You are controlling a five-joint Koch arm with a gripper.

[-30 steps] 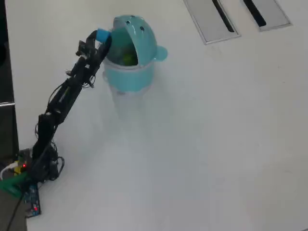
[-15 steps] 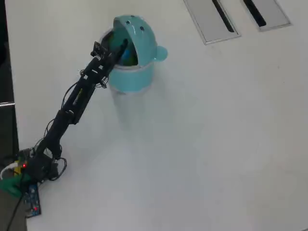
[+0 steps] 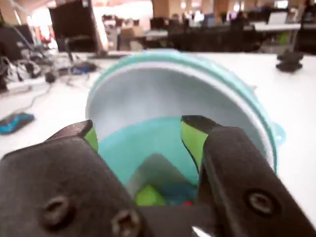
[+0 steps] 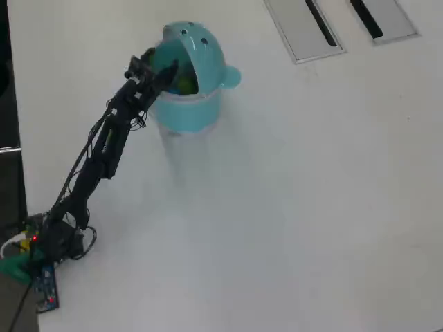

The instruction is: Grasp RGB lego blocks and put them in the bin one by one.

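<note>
The gripper [image 3: 140, 136] is held just above the open mouth of the bin [image 3: 232, 89], its two fingers [image 3: 193, 138] spread apart with nothing between them. Through the gap, at the bottom of the bin, the yellow-green block [image 3: 148, 196] is seen, with the blue block [image 3: 175, 192] beside it and a small sliver of the red block [image 3: 186, 203] at the edge; all three lie inside the bin, below the gripper and clear of it.

In the overhead view the gripper [image 4: 168, 71] is placed at the bin's [image 4: 187, 114] opening, and the arm [image 4: 104, 155] stretches to it from its base at the lower left.

The bin is made of smooth light teal plastic, round, with a pale inner lid wall; its domed lid [image 4: 201, 45] is flipped up, dark dots are borne on it, and a knob [image 4: 232, 76] projects from the side. The fingers are matte black with yellow-green pads.

The table [image 4: 291, 207] is plain white. Two flat grey panels [image 4: 297, 28] with dark slots are set into its far corner. Desks, monitors and cables are seen blurred behind in the wrist view.
</note>
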